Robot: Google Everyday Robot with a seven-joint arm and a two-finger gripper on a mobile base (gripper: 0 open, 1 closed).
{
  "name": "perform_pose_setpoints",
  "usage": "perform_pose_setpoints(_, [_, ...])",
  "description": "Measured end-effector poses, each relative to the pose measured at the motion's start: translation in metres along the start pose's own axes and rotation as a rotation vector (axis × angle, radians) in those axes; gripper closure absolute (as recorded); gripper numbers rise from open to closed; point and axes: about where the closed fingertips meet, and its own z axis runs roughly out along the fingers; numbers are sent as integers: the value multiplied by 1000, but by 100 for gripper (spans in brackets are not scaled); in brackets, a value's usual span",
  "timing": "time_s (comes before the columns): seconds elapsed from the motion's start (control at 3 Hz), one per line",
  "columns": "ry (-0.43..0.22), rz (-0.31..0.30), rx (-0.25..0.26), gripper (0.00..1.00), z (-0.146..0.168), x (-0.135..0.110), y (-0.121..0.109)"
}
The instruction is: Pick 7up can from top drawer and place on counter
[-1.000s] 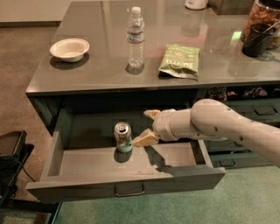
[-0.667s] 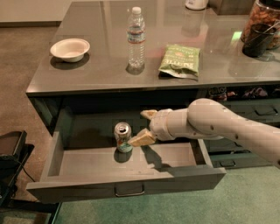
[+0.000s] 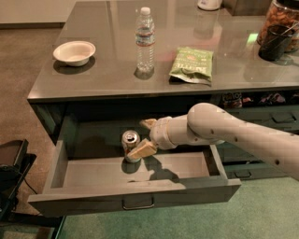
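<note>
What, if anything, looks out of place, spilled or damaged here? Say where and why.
Nothing is spilled or damaged. The one oddity: the 7up can stands upright inside the open top drawer, an unusual place for a drink, with the gripper open beside it. Items on the counter look orderly.

This looks like an office break room or kitchenette. A large glossy dark grey countertop on a drawer cabinet carries a white disposable bowl, a clear plastic water bottle, a green snack bag and a clear jar of brown snacks, above green carpet. The cream two-finger gripper reaches into the open, wide dark grey top drawer, fingers spread.
</note>
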Motion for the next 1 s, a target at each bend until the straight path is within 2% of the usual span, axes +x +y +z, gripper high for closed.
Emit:
perform_pose_setpoints(0.33, [-5, -3, -44, 23, 17, 0, 7])
perform_pose_setpoints(0.67, [-18, 10, -69, 29, 31, 2, 9])
perform_pose_setpoints(1.0, [-18, 11, -71, 49, 32, 2, 9])
